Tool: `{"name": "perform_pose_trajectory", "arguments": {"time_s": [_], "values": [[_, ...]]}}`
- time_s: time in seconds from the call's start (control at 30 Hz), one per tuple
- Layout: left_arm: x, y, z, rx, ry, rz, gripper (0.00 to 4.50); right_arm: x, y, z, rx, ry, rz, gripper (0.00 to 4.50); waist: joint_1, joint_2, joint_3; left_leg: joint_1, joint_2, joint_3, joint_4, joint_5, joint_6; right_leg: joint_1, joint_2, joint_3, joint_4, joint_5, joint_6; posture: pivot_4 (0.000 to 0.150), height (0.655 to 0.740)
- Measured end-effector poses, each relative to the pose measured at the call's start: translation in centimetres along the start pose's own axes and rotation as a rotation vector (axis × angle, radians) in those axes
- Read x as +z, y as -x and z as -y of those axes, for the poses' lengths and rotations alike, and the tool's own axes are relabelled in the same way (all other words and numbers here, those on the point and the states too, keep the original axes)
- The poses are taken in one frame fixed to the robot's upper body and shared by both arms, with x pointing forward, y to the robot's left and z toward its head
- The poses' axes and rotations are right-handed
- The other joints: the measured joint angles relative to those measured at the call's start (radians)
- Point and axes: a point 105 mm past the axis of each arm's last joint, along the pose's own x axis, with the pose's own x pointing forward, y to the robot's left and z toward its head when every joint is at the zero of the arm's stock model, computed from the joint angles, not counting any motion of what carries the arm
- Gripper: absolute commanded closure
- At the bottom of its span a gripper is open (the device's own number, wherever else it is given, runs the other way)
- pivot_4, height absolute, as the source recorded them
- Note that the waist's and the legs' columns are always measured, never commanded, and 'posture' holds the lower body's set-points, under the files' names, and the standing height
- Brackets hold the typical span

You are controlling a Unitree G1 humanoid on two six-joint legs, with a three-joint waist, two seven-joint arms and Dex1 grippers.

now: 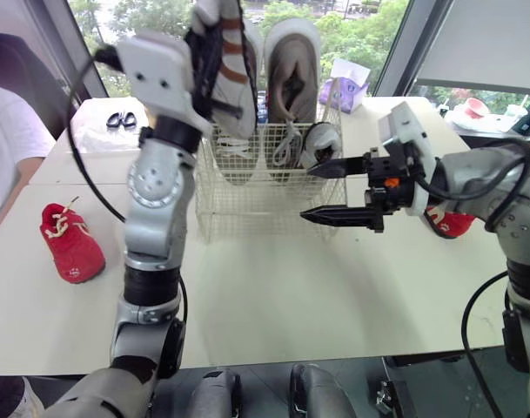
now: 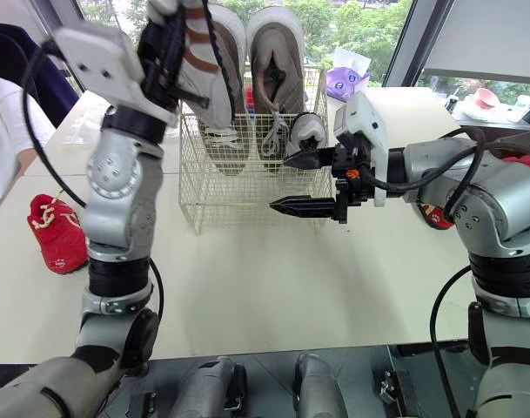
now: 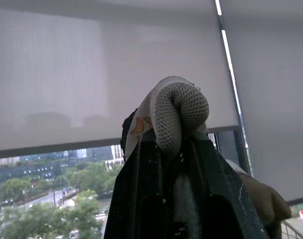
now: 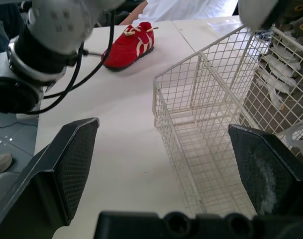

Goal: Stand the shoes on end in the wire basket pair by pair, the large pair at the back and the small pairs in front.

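My left gripper is raised above the back left of the wire basket, shut on a large white and brown sneaker that hangs toe down. The left wrist view shows its fingers clamped on the sneaker's mesh collar. A large beige sneaker stands on end at the basket's back. Beside it, at the basket's right side, is a small white shoe. My right gripper is open and holds nothing, just in front of the basket's right end. One red shoe lies on the table at the left. Another red shoe is partly hidden behind my right arm.
A person in a white shirt sits at the table's far left. A purple tissue pack stands behind the basket, and a small black object lies at the back left. Bare tabletop stretches in front of the basket.
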Motion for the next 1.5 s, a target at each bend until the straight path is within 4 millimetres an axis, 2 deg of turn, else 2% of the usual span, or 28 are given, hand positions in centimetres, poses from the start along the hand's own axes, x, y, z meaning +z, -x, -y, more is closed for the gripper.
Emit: {"name": "perform_pose_trajectory", "arguments": {"time_s": [0.13, 0.27, 0.37, 0.53, 0.7, 0.77, 1.0, 1.17, 1.33, 1.5], "values": [[-1.6, 1.5, 1.9, -0.024, -0.138, 0.025, 4.21, 0.0, 0.5, -0.1, -0.041, -0.008, 0.003, 0.0, 0.002, 0.0, 0.0, 0.0, 0.0, 0.0, 0.0, 0.0, 0.001, 0.0, 0.0, 0.0, 0.0, 0.0, 0.0, 0.15, 0.74], [-4.3, 3.1, 3.0, -0.027, -0.233, -0.004, 4.21, 0.3, 0.9, -0.3, -0.067, -0.015, 0.011, 0.0, 0.001, 0.0, 0.0, 0.0, 0.0, 0.0, 0.0, -0.001, 0.001, 0.0, -0.001, 0.0, 0.0, 0.0, 0.0, 0.15, 0.74], [-5.5, 3.5, 3.3, -0.03, -0.256, -0.009, 4.21, 0.3, 0.9, -0.5, -0.075, -0.023, 0.01, 0.0, 0.001, 0.0, 0.0, 0.0, 0.0, 0.0, 0.0, -0.001, 0.002, 0.0, -0.001, 0.0, 0.0, 0.0, 0.0, 0.15, 0.74], [-8.7, 4.8, 3.7, -0.011, -0.199, -0.104, 4.21, 0.5, 1.0, -0.5, -0.087, -0.031, 0.015, 0.0, 0.001, 0.0, 0.0, 0.0, 0.0, 0.0, 0.0, -0.001, 0.002, 0.0, -0.001, 0.0, 0.0, 0.0, 0.0, 0.15, 0.74], [-10.0, 5.6, 3.3, 0.033, -0.104, -0.192, 4.21, 0.5, 1.0, -0.5, -0.091, -0.03, 0.015, 0.0, 0.0, 0.0, 0.0, -0.001, 0.0, 0.0, 0.0, -0.001, 0.002, -0.001, -0.001, -0.001, 0.0, 0.0, 0.0, 0.15, 0.74], [-9.9, 5.8, 3.0, 0.038, -0.091, -0.221, 4.21, 0.5, 1.0, -0.4, -0.093, -0.026, 0.02, 0.0, 0.0, 0.0, 0.0, -0.001, 0.0, 0.0, 0.0, -0.001, 0.002, -0.001, -0.001, -0.001, 0.0, 0.0, 0.0, 0.15, 0.74], [-8.3, 5.9, 3.0, 0.021, -0.025, -0.238, 0.99, 0.3, 0.7, 0.0, -0.095, -0.024, 0.03, 0.0, 0.001, 0.0, 0.0, -0.001, 0.0, 0.0, 0.0, -0.001, 0.002, -0.001, -0.001, -0.001, 0.0, 0.0, 0.0, 0.15, 0.74], [-7.0, 5.9, 2.4, 0.02, 0.068, -0.271, 0.99, 0.0, 0.6, 0.3, -0.095, -0.026, 0.028, 0.0, 0.0, 0.0, 0.0, -0.001, 0.0, 0.0, 0.0, -0.001, 0.002, -0.001, -0.001, -0.001, 0.0, 0.0, 0.0, 0.15, 0.74], [-4.6, 6.8, 1.7, -0.076, 0.043, -0.291, 0.99, -0.8, 0.6, 0.7, -0.097, -0.044, 0.014, 0.0, -0.002, 0.001, 0.0, -0.001, 0.001, -0.001, 0.0, -0.001, 0.002, -0.001, 0.0, 0.0, 0.0, 0.0, 0.0, 0.15, 0.74], [-2.8, 7.6, -0.3, -0.113, 0.047, -0.344, 0.99, -1.1, 0.9, 1.2, -0.109, -0.075, 0.028, 0.0, 0.0, 0.001, 0.0, -0.001, 0.001, -0.001, 0.0, -0.001, 0.002, 0.0, 0.0, 0.0, 0.0, 0.0, 0.0, 0.15, 0.74]]}}
